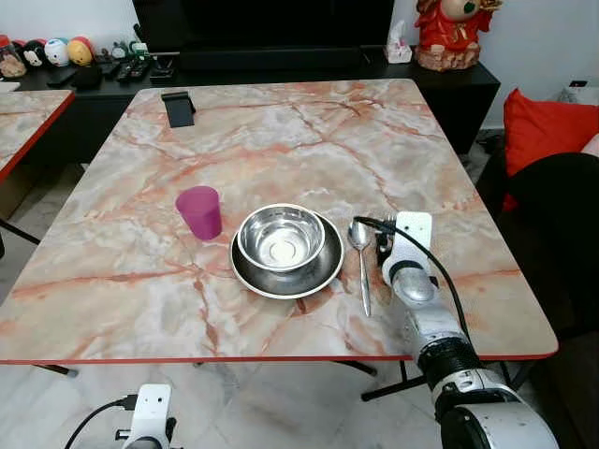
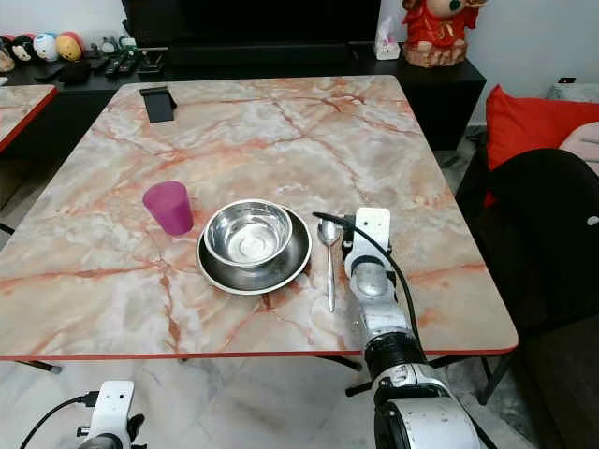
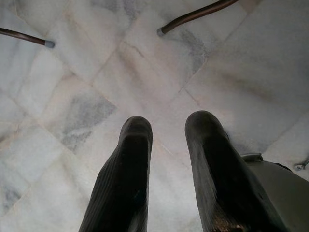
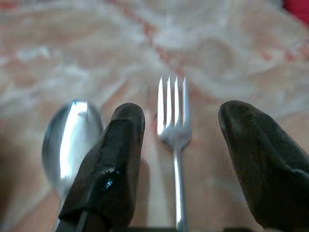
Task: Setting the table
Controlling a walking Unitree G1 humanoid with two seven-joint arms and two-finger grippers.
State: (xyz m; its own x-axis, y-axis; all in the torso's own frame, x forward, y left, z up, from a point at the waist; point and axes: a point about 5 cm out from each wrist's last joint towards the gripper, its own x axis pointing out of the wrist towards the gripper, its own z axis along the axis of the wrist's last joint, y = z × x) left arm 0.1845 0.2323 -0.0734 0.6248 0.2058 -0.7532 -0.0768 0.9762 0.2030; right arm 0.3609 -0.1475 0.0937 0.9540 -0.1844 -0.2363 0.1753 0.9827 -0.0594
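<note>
On the marble table (image 1: 281, 140) a steel bowl (image 1: 281, 238) sits in a steel plate (image 1: 323, 271), with a purple cup (image 1: 200, 211) to its left and a spoon (image 1: 361, 253) lying to its right. My right gripper (image 4: 181, 145) rests low over the table just right of the spoon, open, its fingers either side of a fork (image 4: 175, 130) that lies flat on the marble. In the head view the fork's tines (image 1: 390, 221) peek out beyond the right wrist (image 1: 408, 262). My left gripper (image 3: 166, 145) hangs open below the table over the floor.
A black phone stand (image 1: 178, 108) sits at the table's far left. A dark sideboard (image 1: 281, 65) with toys, remotes and a red figurine runs behind. A dark chair (image 1: 562, 234) with a red cushion stands to the right. A second table's edge (image 1: 28, 122) lies left.
</note>
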